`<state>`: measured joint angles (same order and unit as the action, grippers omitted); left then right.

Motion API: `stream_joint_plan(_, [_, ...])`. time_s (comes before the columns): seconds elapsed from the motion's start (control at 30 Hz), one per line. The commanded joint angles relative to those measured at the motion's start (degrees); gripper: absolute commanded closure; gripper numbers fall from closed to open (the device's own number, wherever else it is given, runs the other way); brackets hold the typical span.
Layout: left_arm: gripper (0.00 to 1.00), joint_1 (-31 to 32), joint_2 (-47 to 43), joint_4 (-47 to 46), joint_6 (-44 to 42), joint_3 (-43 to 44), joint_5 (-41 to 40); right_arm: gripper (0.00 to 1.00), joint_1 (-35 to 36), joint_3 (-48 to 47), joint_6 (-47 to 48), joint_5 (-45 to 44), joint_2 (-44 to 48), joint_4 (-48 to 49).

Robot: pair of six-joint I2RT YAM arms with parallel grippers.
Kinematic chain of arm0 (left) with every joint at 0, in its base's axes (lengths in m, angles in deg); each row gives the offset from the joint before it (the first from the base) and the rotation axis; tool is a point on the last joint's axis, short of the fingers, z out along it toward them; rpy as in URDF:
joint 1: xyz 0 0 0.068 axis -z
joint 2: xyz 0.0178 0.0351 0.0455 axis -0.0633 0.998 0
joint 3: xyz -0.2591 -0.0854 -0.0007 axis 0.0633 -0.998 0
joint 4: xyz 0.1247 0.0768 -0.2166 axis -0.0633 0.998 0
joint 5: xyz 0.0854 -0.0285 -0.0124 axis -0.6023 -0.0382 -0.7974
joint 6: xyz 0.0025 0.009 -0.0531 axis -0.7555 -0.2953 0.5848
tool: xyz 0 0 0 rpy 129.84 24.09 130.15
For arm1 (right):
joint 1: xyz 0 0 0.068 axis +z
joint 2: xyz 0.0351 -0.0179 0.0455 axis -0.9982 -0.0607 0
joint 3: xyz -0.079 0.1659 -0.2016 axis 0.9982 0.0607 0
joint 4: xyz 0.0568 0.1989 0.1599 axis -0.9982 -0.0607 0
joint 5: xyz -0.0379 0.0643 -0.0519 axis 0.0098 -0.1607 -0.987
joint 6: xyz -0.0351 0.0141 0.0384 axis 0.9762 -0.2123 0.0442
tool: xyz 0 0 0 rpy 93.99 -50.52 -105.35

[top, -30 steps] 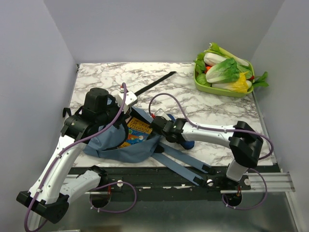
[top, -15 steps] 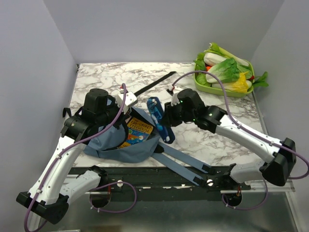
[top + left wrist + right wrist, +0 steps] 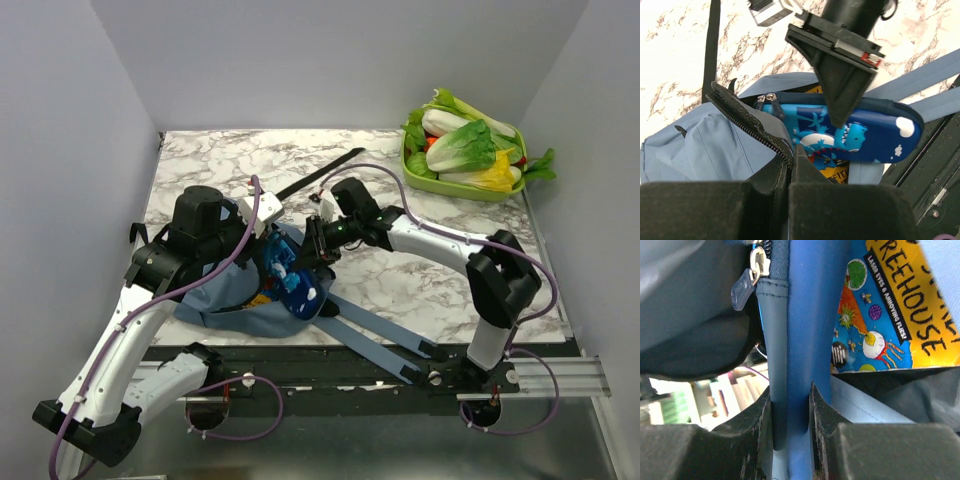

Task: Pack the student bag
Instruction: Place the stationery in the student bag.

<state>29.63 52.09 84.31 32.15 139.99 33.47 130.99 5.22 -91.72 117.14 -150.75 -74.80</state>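
Note:
The dusty-blue student bag lies at the table's near left, its two straps trailing right. My left gripper is shut on the bag's zipper edge and holds the mouth open; its fingertips pinch the black zipper. My right gripper is shut on a blue dinosaur pencil case, held over the bag's opening. The case is held above a colourful book inside the bag. In the right wrist view my gripper clamps the case beside the book.
A green tray of leafy vegetables stands at the far right corner. A black strap lies on the marble behind the bag. Walls close in the table's left, back and right sides.
My right gripper lifted the pencil case from near the straps, swung it left and now holds it over the bag's opening. My left arm has stayed put on the zipper edge.

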Motion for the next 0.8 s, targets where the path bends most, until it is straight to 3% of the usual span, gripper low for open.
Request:
stream_joint_plan(0.0, [1.00,0.46,-1.76,-4.57,0.89,0.12,3.50,0.81,-2.27,-3.36,-12.05,8.50,-4.78,5.48])
stream_joint_plan(0.37, [1.00,0.46,-1.67,-4.92,0.80,-0.23,3.85,0.91,-2.37,2.53,-29.27,-19.17,1.80,4.79])
stream_joint_plan(0.53, [1.00,0.46,-1.41,-5.44,1.24,-0.23,4.37,0.93,0.35,-0.81,-31.57,-30.41,1.81,-0.76])
stream_joint_plan(0.7, [1.00,0.46,-1.41,-5.27,1.33,0.30,4.11,0.93,2.64,-8.16,-31.75,-36.14,-1.79,-6.19])
stream_joint_plan(0.77, [1.00,0.46,-1.41,-5.36,1.33,0.21,4.29,0.88,4.04,-10.90,-31.75,-36.59,-4.43,-9.09])
